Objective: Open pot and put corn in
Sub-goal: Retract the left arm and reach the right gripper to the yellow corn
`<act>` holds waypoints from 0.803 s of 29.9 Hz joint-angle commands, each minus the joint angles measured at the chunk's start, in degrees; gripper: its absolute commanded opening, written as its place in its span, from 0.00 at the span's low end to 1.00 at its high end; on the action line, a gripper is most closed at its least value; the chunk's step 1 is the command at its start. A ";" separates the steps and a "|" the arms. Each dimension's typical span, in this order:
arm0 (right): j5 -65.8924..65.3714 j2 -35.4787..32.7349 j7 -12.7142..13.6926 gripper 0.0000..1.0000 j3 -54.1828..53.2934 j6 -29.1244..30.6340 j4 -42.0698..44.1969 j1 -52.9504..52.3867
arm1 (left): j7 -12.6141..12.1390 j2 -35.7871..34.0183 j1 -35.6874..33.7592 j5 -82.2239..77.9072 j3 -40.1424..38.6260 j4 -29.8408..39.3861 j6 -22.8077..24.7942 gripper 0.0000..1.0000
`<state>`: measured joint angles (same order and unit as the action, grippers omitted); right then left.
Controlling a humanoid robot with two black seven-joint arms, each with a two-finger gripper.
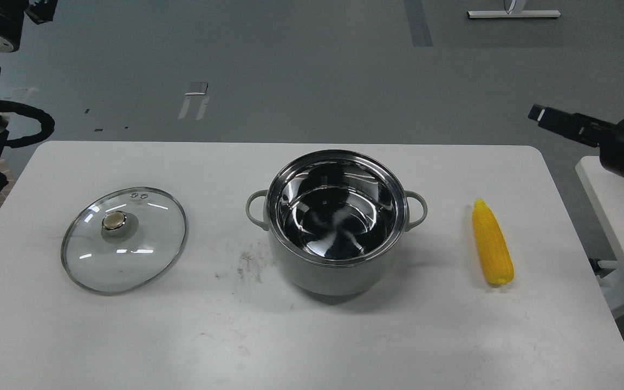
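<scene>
Corn (492, 244) could roll off the table (312, 336) edge if my right tool (540, 115), its spread unreadable, nudges it before reaching the open pot (336, 222).

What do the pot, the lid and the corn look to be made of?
Pot: likely steel, mirror-bright inside, matte grey-green coating outside. Lid: clear glass with a metal rim and brass-coloured knob; the table shows through. Corn: uniform bright yellow with a slight sheen, possibly plastic.

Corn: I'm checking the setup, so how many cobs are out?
1. The corn lies on the table right of the open pot. The pot's inside shows none.
</scene>
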<state>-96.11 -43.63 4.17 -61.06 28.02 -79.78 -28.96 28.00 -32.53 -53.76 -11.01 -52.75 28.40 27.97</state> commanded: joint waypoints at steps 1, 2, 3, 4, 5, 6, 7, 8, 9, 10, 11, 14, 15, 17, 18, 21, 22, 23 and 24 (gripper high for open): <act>-2.86 1.96 -0.03 1.00 3.74 -0.02 1.82 1.10 | 0.00 1.15 -0.11 -0.51 2.38 -0.10 0.03 0.98; -2.86 2.41 -0.03 1.00 4.36 -0.02 2.26 1.10 | 0.00 1.15 -0.29 -0.51 2.74 -0.10 0.03 0.98; -3.03 3.63 -0.03 1.00 5.67 -0.02 3.31 1.10 | 0.00 1.15 -0.38 -0.51 3.18 -0.10 0.03 0.98; -3.38 4.77 -0.03 1.00 6.73 -0.02 4.62 1.10 | 0.00 1.15 -0.47 -0.51 3.27 -0.10 0.03 0.98; -3.91 5.48 0.05 1.00 7.26 -0.02 5.33 1.19 | 0.00 1.15 -0.47 -0.51 3.27 -0.10 0.03 0.98; -4.70 6.10 0.05 1.00 7.53 -0.02 5.95 1.10 | 0.00 1.15 -0.47 -0.51 3.27 -0.10 0.03 0.98; -6.44 7.49 0.05 1.00 7.97 -0.02 7.00 1.19 | 0.00 1.15 -0.47 -0.42 3.27 -0.01 0.03 0.98; -7.42 8.20 0.14 1.00 8.06 -0.02 7.45 1.19 | 0.00 1.15 -0.55 -0.51 3.27 -0.01 0.03 0.98; -9.08 9.69 0.32 1.00 8.15 -0.02 8.32 1.71 | 0.00 1.15 -0.47 -0.51 3.27 0.16 0.03 0.98; -10.40 11.10 0.40 0.99 8.23 -0.02 9.46 2.50 | 0.00 1.15 -0.47 -0.42 3.27 0.42 0.03 0.98; -10.42 11.11 0.41 0.99 8.23 -0.02 9.47 2.51 | 0.00 1.15 -0.47 -0.42 3.27 0.43 0.03 0.98; -12.34 13.48 0.58 0.96 8.59 -0.02 11.23 3.65 | 0.00 0.98 -0.47 -0.42 3.18 0.52 0.03 0.98; -12.96 14.18 0.84 0.94 9.11 -0.02 11.49 3.74 | 0.00 0.89 -0.38 -0.42 3.18 0.52 0.03 0.98; -13.84 14.80 1.89 0.89 10.25 -0.02 12.19 3.74 | 0.00 0.98 -0.38 -0.42 3.18 0.52 0.03 0.98; -13.93 15.06 2.25 0.86 10.43 -0.02 12.54 3.74 | 0.00 0.98 -0.38 -0.42 3.18 0.52 0.03 0.98; -14.02 15.59 3.65 0.66 10.52 -0.02 13.42 4.18 | 0.00 1.15 -0.38 -0.42 3.10 0.52 0.03 0.98; -14.02 15.68 3.74 0.61 10.52 -0.02 13.43 4.27 | 0.00 1.15 -0.38 -0.42 3.09 0.52 0.03 0.98; -14.02 15.68 4.01 0.49 10.52 -0.02 13.43 4.35 | 0.00 1.24 -0.38 -0.42 3.09 0.52 0.03 0.98; -14.02 15.68 4.01 0.43 10.52 -0.02 13.43 4.35 | 0.00 1.24 -0.38 -0.42 3.09 0.52 0.03 0.98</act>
<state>-110.10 -28.09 7.70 -50.56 27.99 -66.51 -24.81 28.00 -31.41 -54.22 -11.42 -49.63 28.93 28.00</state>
